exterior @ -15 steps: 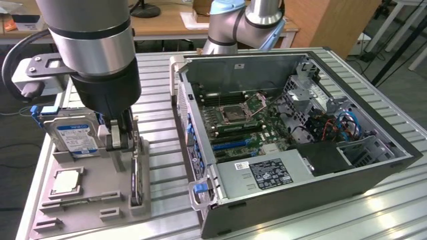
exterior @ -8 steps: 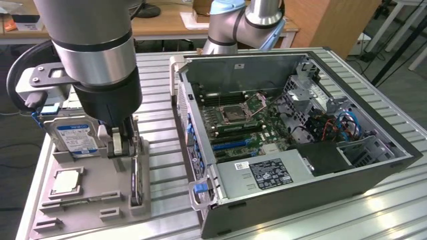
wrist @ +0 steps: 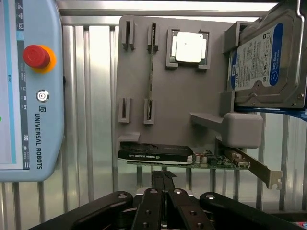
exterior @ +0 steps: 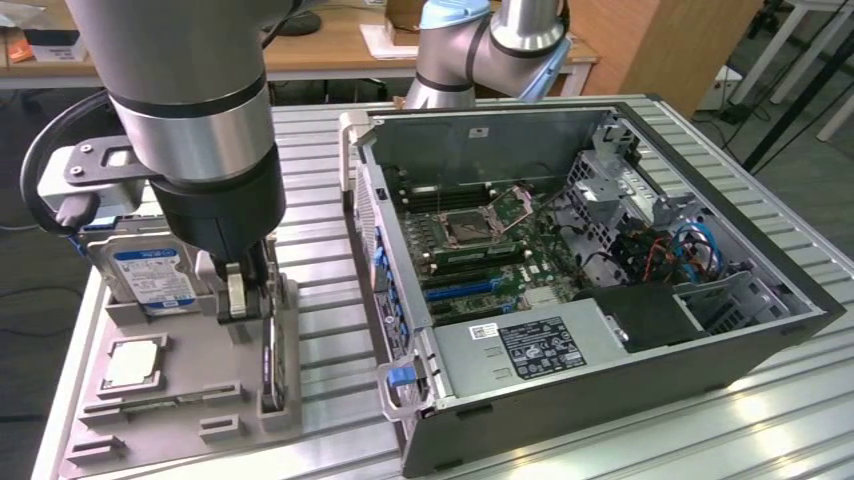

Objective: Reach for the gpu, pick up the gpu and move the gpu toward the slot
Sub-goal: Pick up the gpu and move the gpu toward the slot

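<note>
Slatted aluminium table (exterior: 747, 420); wooden desk (exterior: 320, 50) in the room behind.

Exterior view's left: grey holder tray (exterior: 174, 420), carrying a blue-labelled hard drive (exterior: 150, 280) upright and a square silver processor chip (exterior: 134, 362) lying flat.

Next: gripper (exterior: 238, 298), fingers pressed together, low over the tray and just beside the gpu (exterior: 276, 360); contact cannot be told. The gpu stands on edge along the tray's side nearest the case.

Exterior view's right: open computer case (exterior: 667, 365), motherboard (exterior: 467, 240) exposed.

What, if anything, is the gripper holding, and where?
Nothing: the shut gripper sits at an edge of the gpu, which stands in its grey holder.
</note>
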Controlling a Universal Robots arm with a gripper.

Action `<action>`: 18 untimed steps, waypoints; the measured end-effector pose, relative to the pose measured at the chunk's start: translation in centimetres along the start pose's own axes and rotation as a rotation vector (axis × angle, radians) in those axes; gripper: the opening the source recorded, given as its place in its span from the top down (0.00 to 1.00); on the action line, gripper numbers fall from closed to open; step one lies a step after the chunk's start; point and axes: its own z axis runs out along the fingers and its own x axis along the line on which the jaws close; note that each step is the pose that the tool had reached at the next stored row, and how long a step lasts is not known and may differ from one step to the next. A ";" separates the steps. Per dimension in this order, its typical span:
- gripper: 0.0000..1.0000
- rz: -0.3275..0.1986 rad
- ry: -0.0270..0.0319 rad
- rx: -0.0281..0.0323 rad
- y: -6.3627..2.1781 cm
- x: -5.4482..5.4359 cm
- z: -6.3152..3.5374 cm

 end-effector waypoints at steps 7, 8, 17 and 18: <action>0.89 0.006 -0.0011 0.0004 0.00 0.0 0.22; 0.89 0.011 -0.0017 0.0003 -0.01 0.0 0.30; 0.89 0.147 -0.0020 0.0026 -0.02 0.0 0.93; 0.89 0.165 -0.0019 0.0029 -0.02 0.0 0.99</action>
